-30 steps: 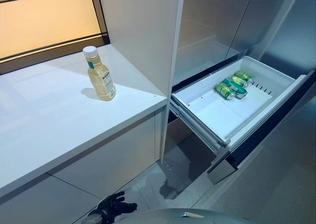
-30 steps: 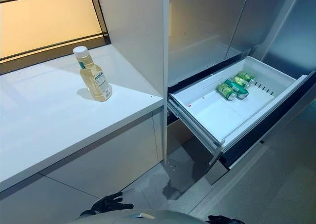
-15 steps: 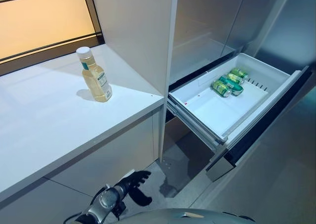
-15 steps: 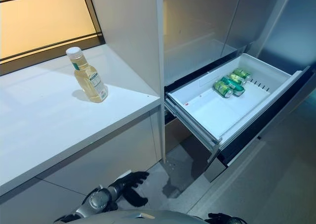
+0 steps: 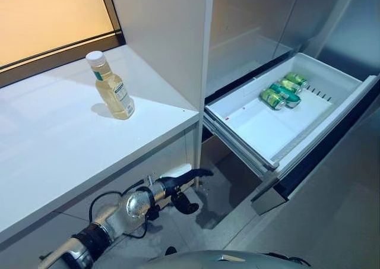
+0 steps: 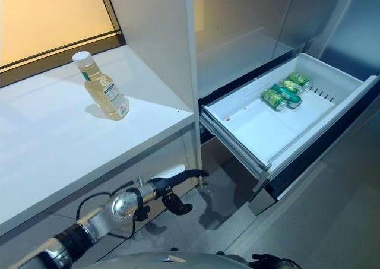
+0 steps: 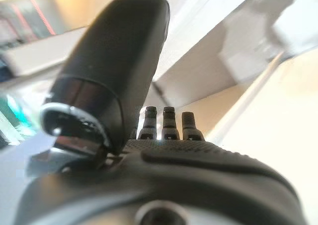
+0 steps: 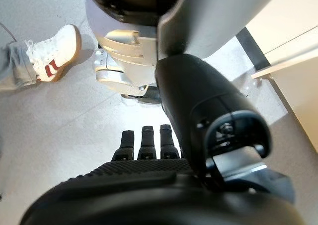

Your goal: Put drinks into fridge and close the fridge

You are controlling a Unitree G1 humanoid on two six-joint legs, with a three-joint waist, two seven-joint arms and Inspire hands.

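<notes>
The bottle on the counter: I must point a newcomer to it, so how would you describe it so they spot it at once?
Start at the long white counter left of the open white fridge drawer. Near its back, below the amber-lit window, stands the clear plastic bottle of pale yellow drink with a white cap. It is upright and alone there, whereas the green cans lie in the drawer.

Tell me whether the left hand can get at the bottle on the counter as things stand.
Probably yes. The left hand is open and empty, below the counter's front edge, and the bottle stands upright alone with nothing around it; the hand must first rise above the edge.
</notes>
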